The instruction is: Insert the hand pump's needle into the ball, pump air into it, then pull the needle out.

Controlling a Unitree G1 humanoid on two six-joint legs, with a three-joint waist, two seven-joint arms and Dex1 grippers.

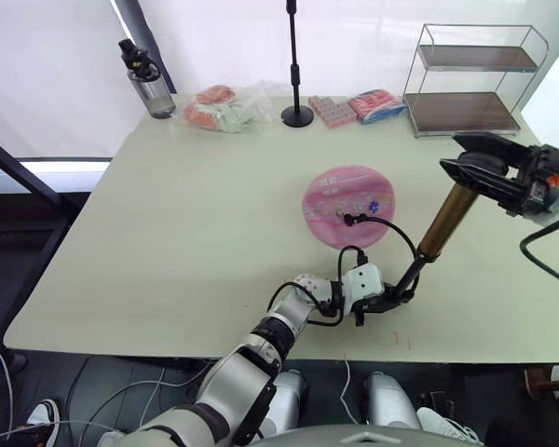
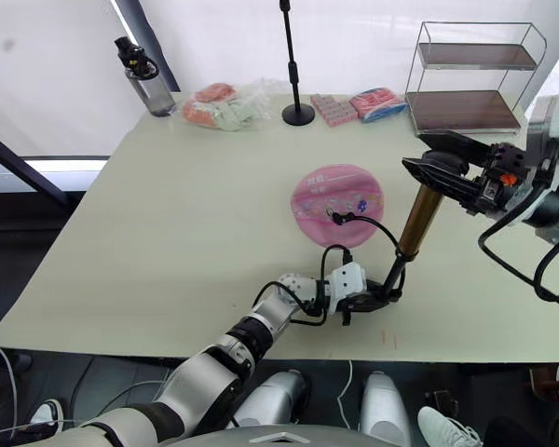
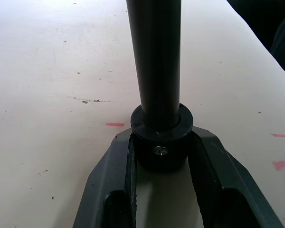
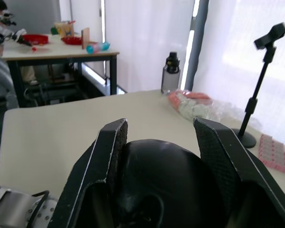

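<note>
The ball [image 1: 349,205] lies as a flat pink disc in the middle of the table. The hand pump [image 1: 444,222] leans up to the right of it, its bronze cylinder tilted. My left gripper [image 1: 389,300] is shut on the pump's black bottom cap [image 3: 161,152], low on the table near the front edge. My right gripper [image 1: 477,169] is shut on the black rounded handle [image 4: 166,190] at the top. The thin black hose [image 1: 402,237] loops from the pump's base to the ball's top face, ending at a black tip [image 1: 347,220]. The needle itself is too small to make out there.
Along the far edge stand a water bottle [image 1: 149,82], a plastic bag of pink packets [image 1: 228,107], a black stand [image 1: 296,65], two more packets [image 1: 359,107] and a wire shelf [image 1: 470,79]. The table's front edge [image 1: 261,352] is close to my left gripper.
</note>
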